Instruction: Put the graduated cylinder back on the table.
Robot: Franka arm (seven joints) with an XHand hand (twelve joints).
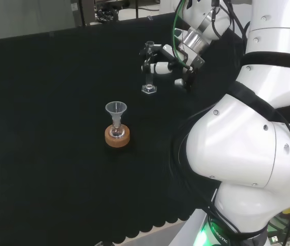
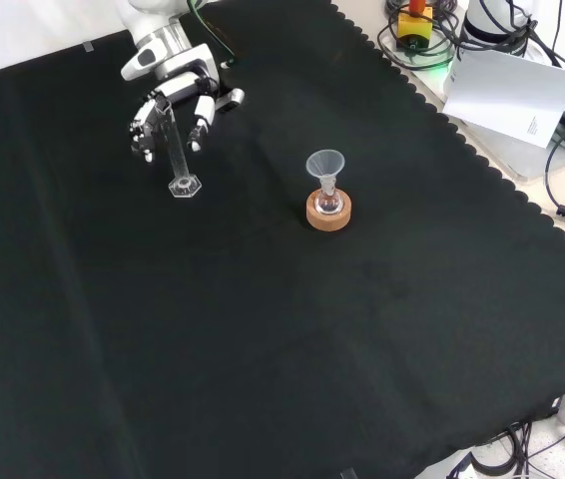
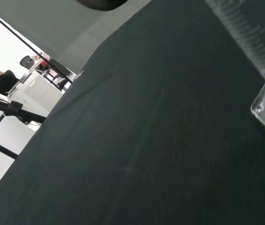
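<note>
The clear graduated cylinder (image 1: 148,69) (image 2: 176,150) stands nearly upright, its hexagonal foot at the cloth or just above it; I cannot tell whether it touches. The black and white hand (image 1: 168,61) (image 2: 175,100) is at the cylinder's upper part, with fingers curled on either side of the tube. In the wrist view the cylinder (image 3: 249,37) is close, its printed scale and foot visible against the black cloth.
A small flask with a clear funnel in its neck sits on a cork ring (image 1: 117,136) (image 2: 327,210), nearer the camera and to the left of the cylinder in the head view. A white sheet (image 2: 512,95) and cables lie beyond the cloth's scalloped edge.
</note>
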